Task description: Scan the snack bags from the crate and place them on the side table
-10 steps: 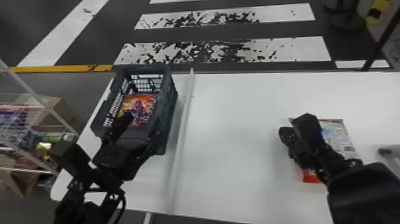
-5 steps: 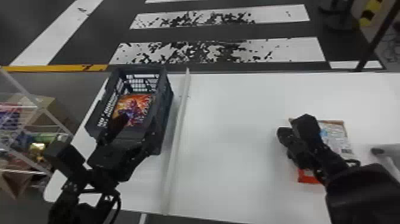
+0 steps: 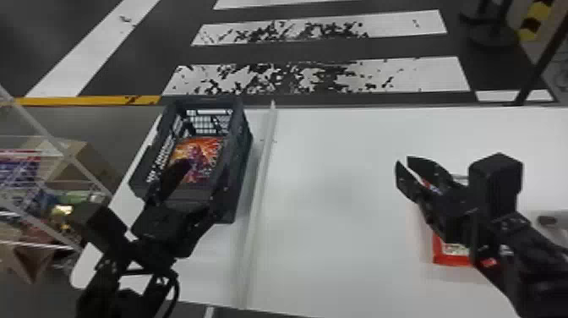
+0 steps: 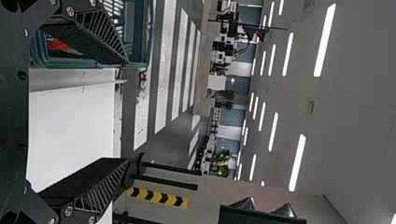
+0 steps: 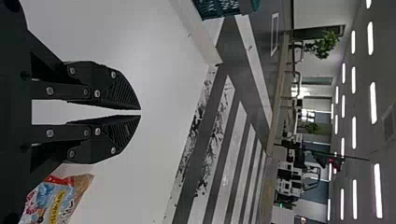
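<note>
My left gripper (image 3: 207, 164) is over the dark crate (image 3: 244, 139), its fingers spread wide above an orange and purple snack bag (image 3: 198, 156) inside. In the left wrist view, nothing is between the fingers of this gripper (image 4: 125, 111), and part of the crate (image 4: 93, 65) lies behind one finger. On the right of the table, my right gripper (image 3: 404, 161) is above a red-edged snack bag (image 3: 452, 259) that its arm largely covers. The right wrist view has this gripper (image 5: 140, 112) shut with its tips nearly meeting, and the bag (image 5: 56, 198) beside it.
A pale raised strip (image 3: 258, 203) crosses the white table (image 3: 338, 194) between crate and right arm. A wire rack (image 3: 42, 169) with goods stands off the left edge. A dark object (image 3: 547, 220) is at the table's right.
My right gripper has turned and its arm has risen, covering more of the bag below. My left gripper has stayed at the crate.
</note>
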Action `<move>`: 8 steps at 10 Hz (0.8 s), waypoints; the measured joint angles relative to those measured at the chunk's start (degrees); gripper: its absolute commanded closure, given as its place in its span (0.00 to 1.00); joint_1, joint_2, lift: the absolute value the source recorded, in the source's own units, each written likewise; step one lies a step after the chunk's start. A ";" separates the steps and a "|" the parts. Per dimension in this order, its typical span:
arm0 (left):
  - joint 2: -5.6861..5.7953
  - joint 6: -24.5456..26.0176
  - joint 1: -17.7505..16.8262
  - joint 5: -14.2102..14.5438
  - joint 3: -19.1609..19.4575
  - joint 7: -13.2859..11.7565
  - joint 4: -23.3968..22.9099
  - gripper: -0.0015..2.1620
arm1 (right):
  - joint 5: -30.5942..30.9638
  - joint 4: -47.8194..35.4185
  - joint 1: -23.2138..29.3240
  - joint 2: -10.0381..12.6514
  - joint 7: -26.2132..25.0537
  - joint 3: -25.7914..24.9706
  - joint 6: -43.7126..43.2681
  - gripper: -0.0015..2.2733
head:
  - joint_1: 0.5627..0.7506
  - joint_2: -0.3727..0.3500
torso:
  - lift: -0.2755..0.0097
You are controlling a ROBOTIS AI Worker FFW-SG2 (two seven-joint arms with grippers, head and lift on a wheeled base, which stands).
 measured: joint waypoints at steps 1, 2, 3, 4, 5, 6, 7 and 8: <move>0.00 -0.49 -0.04 -0.09 -0.46 0.43 -0.12 0.07 | -1.14 -3.84 2.38 -0.05 -0.10 -1.68 0.15 0.02 | 0.70 0.75 | 0.64; 0.00 -1.47 -0.08 -0.50 -1.19 1.74 -0.18 0.07 | -2.36 -5.84 4.06 -0.06 -0.24 -4.17 0.42 0.03 | 0.70 0.71 | 0.64; 0.00 -2.42 -0.09 -1.58 -2.50 4.39 -0.27 0.07 | -3.86 -6.45 5.04 -0.06 -0.26 -7.34 1.18 0.03 | 0.70 0.66 | 0.64; 0.00 -2.78 -0.10 -3.89 -4.52 7.99 -0.51 0.07 | -5.67 -6.39 5.59 -0.06 -0.21 -10.72 2.41 0.03 | 0.70 0.62 | 0.64; 0.00 -2.46 -0.25 -6.62 -6.97 11.53 -0.77 0.07 | -7.20 -5.94 6.08 -0.06 -0.09 -13.77 2.97 0.03 | 0.70 0.55 | 0.64; 0.00 -0.96 -0.45 -9.04 -9.45 15.13 -1.10 0.07 | -7.73 -5.32 6.41 -0.06 0.04 -16.44 3.13 0.03 | 0.70 0.47 | 0.64; 0.13 1.59 -0.57 -11.42 -11.84 18.72 -1.51 0.07 | -7.85 -4.24 6.59 -0.32 0.42 -19.07 3.12 0.03 | 0.70 0.41 | 0.64; 0.36 3.21 -0.61 -12.89 -13.33 19.93 -1.67 0.07 | -7.91 -2.57 6.65 -0.98 0.99 -21.66 2.70 0.03 | 0.70 0.37 | 0.64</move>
